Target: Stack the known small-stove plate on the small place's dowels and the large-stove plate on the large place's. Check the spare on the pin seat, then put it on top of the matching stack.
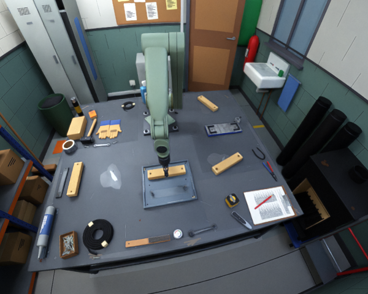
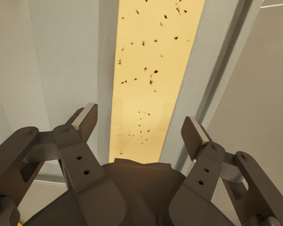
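Observation:
On the grey-blue fixture tray (image 1: 168, 184) at the middle of the table, a tan speckled plate (image 1: 166, 172) (image 2: 149, 79) lies across the far place, while the near place (image 1: 168, 191) holds nothing. My gripper (image 1: 165, 172) (image 2: 139, 128) stands right over the plate's middle, open and holding nothing, with a finger on either side of the plate. A second tan plate (image 1: 227, 163) lies on the table to the right of the tray, a third (image 1: 75, 178) far to the left, and a fourth (image 1: 207, 103) at the far right. A blue-edged seat (image 1: 223, 128) lies behind the right plate.
The arm's base (image 1: 160, 125) stands behind the tray. Gloves (image 1: 109, 129), a mallet and tape lie at the far left, a black coil (image 1: 97, 234), a screw box and a tube at the near left, and a clipboard (image 1: 269, 204), tape measure and knife at the near right.

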Tool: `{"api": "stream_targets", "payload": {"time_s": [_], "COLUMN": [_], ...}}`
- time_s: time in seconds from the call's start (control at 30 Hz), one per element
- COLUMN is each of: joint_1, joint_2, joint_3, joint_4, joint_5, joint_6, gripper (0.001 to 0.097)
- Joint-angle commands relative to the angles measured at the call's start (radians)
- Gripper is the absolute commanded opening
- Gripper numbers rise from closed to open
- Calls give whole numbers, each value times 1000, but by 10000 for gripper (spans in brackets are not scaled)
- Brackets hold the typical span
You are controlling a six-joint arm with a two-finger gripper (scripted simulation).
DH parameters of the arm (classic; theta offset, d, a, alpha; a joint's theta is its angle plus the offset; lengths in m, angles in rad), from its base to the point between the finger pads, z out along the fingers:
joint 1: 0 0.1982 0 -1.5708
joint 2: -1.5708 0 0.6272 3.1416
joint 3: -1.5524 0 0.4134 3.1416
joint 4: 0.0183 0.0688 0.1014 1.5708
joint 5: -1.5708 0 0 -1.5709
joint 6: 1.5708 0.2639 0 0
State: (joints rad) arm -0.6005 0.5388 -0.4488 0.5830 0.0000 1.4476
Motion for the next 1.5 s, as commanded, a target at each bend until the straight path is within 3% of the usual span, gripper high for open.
{"api": "stream_targets", "payload": {"time_s": [0.0, 0.27, 0.8, 1.47], "joint_1": [0, 0, 0, 0], "joint_2": [-1, -19, -125, -127], "joint_3": [1, 12, 99, 101], "joint_4": [0, 28, 223, 227], "joint_5": [0, 0, 0, 0], "joint_6": [0, 0, 0, 0], "gripper": [920, 920, 920, 920]}}
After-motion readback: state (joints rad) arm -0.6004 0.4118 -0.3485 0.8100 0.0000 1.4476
